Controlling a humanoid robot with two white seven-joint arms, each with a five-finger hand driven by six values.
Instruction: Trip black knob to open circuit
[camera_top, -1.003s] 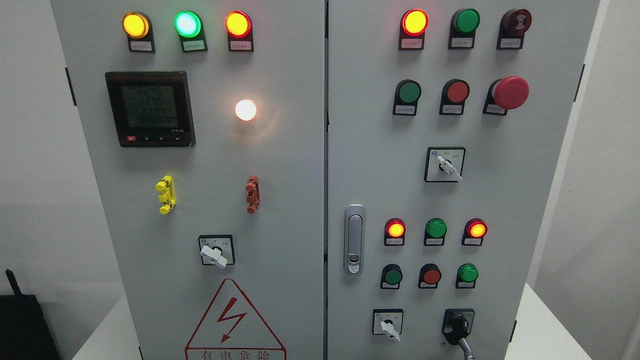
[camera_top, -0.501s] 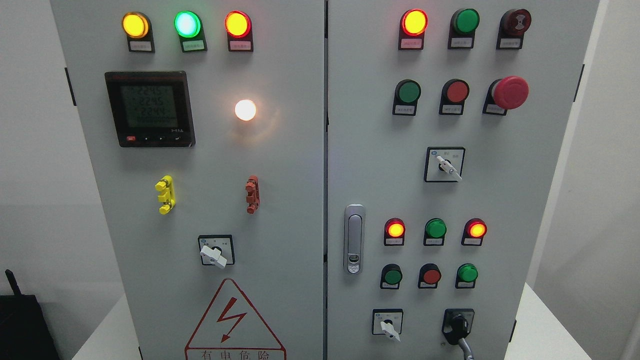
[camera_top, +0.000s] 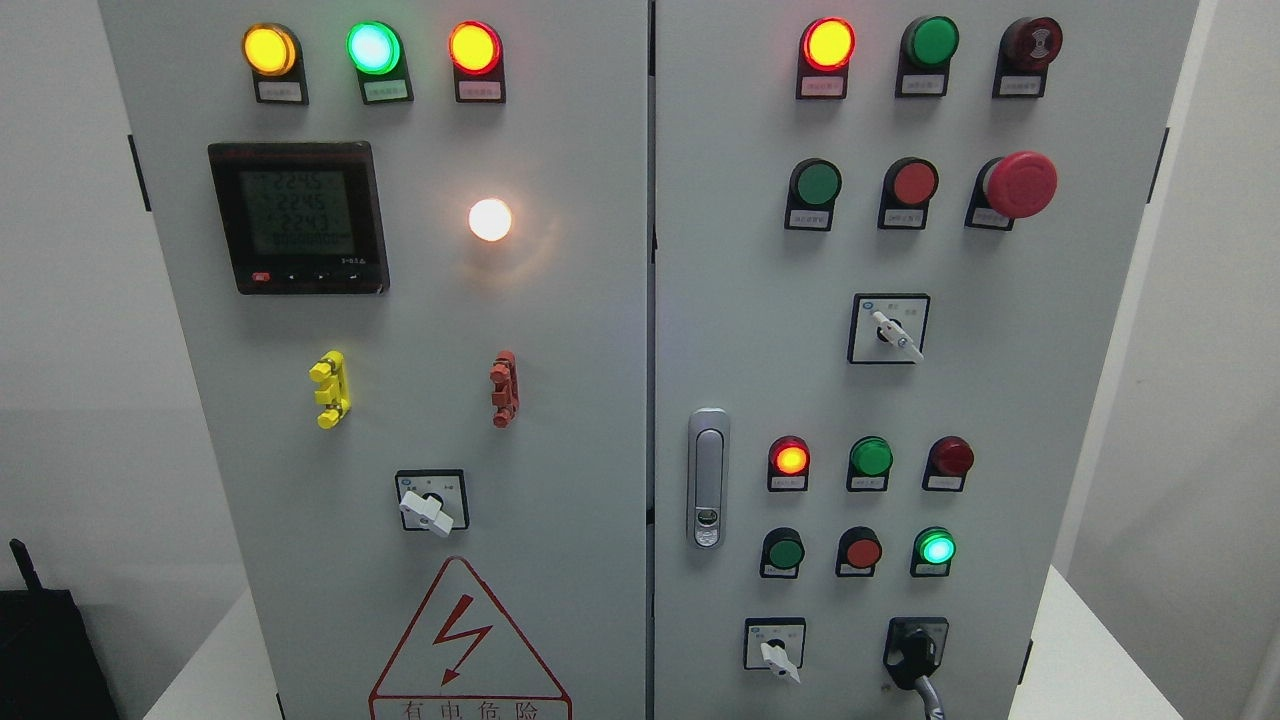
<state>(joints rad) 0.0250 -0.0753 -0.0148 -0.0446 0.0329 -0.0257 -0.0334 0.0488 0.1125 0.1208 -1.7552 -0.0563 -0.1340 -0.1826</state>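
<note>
Two grey cabinet doors (camera_top: 560, 400) fill the head view, left and right, meeting at a centre seam. Neither robot hand is in the picture, so whether the fingers are released or clenched cannot be told. The black knob (camera_top: 914, 652) sits at the lower right corner of the right door, on a black square plate, with a grey lever or cable running down from it to the bottom edge; which of the two it is cannot be made out at this angle. Just left of it, a white-handled selector switch (camera_top: 775, 650). Above the knob, a row of three buttons: the green button (camera_top: 937, 548) on the right is lit, the two beside it dark. In the row above that, the left red lamp (camera_top: 790, 458) is lit and the right red lamp (camera_top: 950, 456) is dark. Silver door latch (camera_top: 708, 478) near the seam. Left door: digital meter (camera_top: 298, 218) with readout showing, a white lamp (camera_top: 490, 219) lit.
</note>
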